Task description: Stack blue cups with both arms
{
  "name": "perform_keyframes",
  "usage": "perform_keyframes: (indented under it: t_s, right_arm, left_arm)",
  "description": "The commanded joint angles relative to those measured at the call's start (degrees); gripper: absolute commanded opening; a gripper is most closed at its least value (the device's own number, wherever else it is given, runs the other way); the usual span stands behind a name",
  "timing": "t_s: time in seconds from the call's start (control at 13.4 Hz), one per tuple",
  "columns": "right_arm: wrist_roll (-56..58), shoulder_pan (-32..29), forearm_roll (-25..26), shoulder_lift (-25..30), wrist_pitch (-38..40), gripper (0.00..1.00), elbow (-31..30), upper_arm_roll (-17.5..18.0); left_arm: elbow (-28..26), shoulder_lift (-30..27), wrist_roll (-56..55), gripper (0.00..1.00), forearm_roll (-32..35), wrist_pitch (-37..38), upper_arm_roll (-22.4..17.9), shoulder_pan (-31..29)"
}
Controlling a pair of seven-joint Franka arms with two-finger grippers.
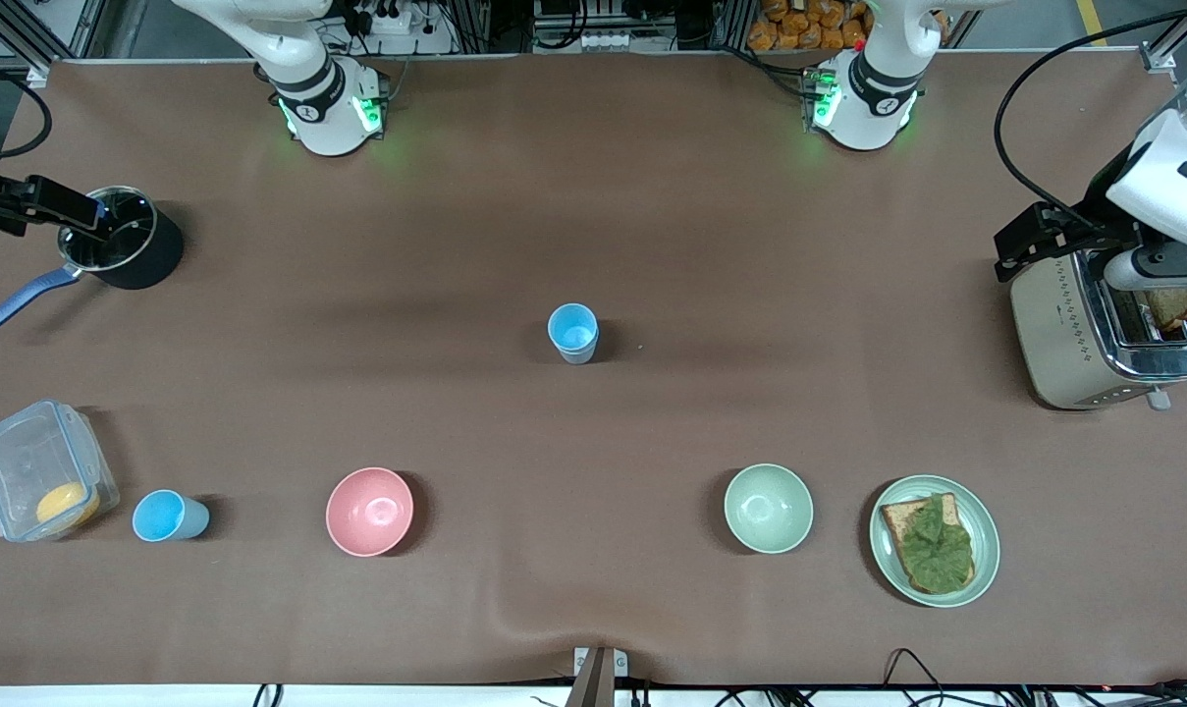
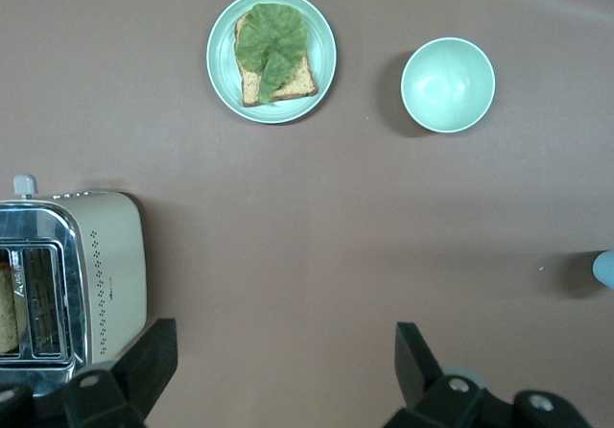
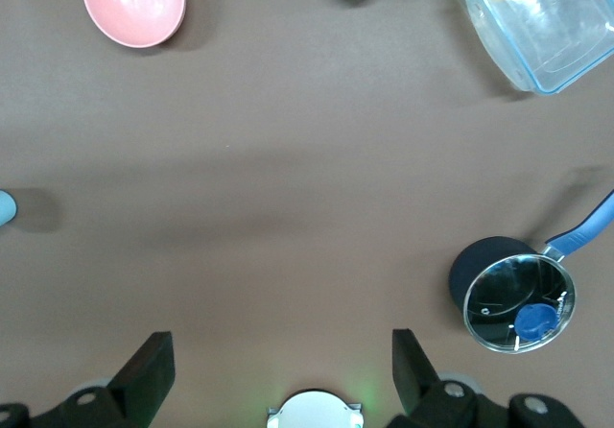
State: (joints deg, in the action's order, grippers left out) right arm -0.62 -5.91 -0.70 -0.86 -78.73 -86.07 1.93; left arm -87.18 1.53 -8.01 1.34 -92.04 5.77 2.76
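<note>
On green plate (image 1: 888,550): lettuce-topped toast (image 1: 932,540)

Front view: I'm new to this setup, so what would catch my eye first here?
Two blue cups stand apart: one cup mid-table, the other cup beside a clear box at the right arm's end. Between them, nearer the camera, sits a pink bowl, and to the right of both cups in this view a green bowl. The left hand hangs open over the toaster, the right hand open over the pot.

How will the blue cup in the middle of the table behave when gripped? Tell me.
The middle cup looks like thin plastic, so it is probably light and may flex under a squeeze. Its smooth tapered wall could slip through the fingers. It stands upright and narrow on the brown cloth, so a sideways nudge would likely tip it, and then it may roll.
</note>
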Motion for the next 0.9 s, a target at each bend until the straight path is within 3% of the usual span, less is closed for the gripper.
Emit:
perform_keyframes:
  t_s: [0.0,0.82]
  right_arm:
    - [0.89,-1.29,1.31,-0.1,-0.19,1.0,0.9,0.79]
    - [0.36,-0.51,1.49,-0.9,-0.02,1.0,4.33,1.23]
  left_arm:
    - [-0.89,-1.53,1.16,1.0,-0.99,2.29,0.12,-0.13]
    - [-0.54,-2.58,0.98,1.0,-1.61,5.38,0.03,-0.48]
